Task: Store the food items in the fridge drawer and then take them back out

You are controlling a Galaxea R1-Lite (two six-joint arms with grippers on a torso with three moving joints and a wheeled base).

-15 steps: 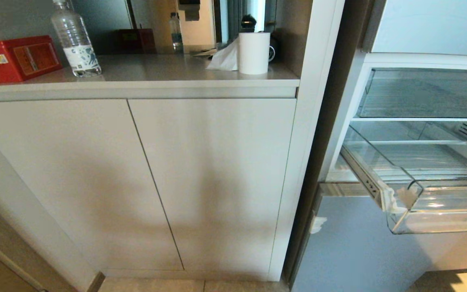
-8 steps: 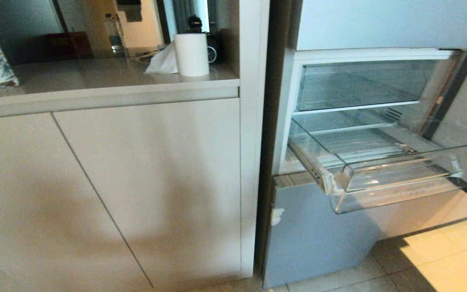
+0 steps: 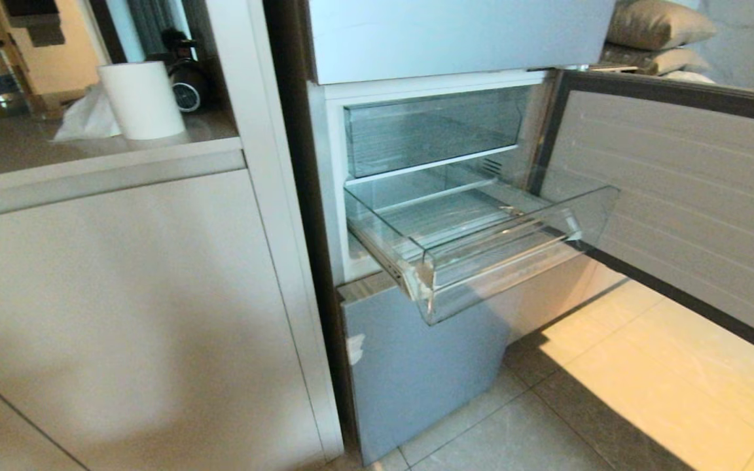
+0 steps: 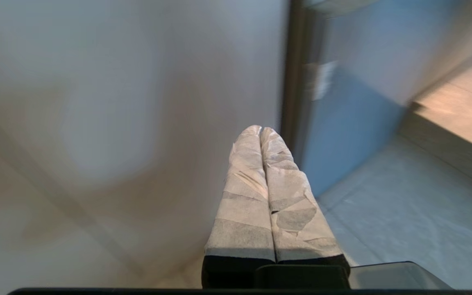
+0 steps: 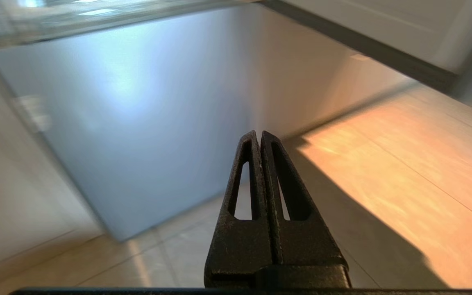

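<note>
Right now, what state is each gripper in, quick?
Left gripper: closed, holding nothing.
Right gripper: closed, holding nothing.

the fridge (image 3: 416,366) fills the frame's middle, the cabinet (image 3: 122,314) to its left. the drawer (image 3: 482,255) juts out at centre, a bin (image 3: 429,131) above it. the open door (image 3: 678,196) stands at right; a paper roll (image 3: 141,98) sits upper left.

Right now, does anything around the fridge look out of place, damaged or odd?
The clear drawer is pulled out and holds no food. Its near front corner carries a whitish patch that looks like tape or a chip; I cannot tell which. A white scrap is stuck on the edge of the lower blue door panel. Nothing is spilled.
</note>
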